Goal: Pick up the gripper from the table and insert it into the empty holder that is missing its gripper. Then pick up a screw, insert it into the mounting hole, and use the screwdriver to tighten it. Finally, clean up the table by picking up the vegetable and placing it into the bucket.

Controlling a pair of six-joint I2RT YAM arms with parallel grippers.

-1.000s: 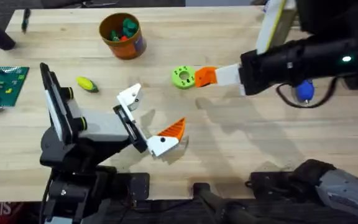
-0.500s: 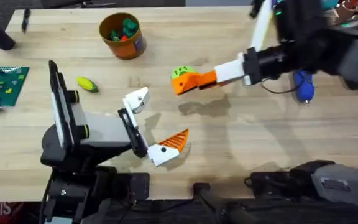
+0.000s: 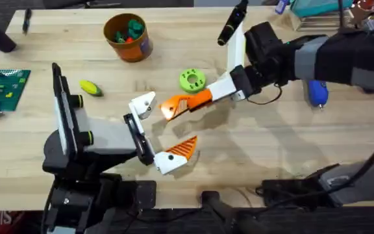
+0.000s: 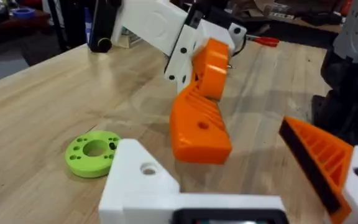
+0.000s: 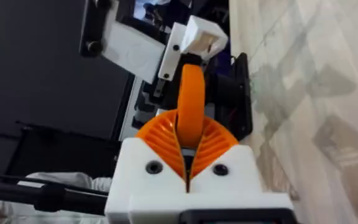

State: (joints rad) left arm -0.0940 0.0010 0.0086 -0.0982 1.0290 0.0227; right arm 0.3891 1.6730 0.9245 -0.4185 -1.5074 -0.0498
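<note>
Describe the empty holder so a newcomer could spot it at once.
Find the left arm at the table's near left edge; its left gripper spreads two white finger bases toward the middle. The empty holder is the farther base, nearest the green disc. Unlike its orange-tipped twin, it is bare white.

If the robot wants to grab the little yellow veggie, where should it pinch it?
Judging by its shape, pinch the vegetable across its narrow yellow middle, coming straight down from above. It lies flat on the table with open wood on both sides, so the jaws fit around it.
</note>
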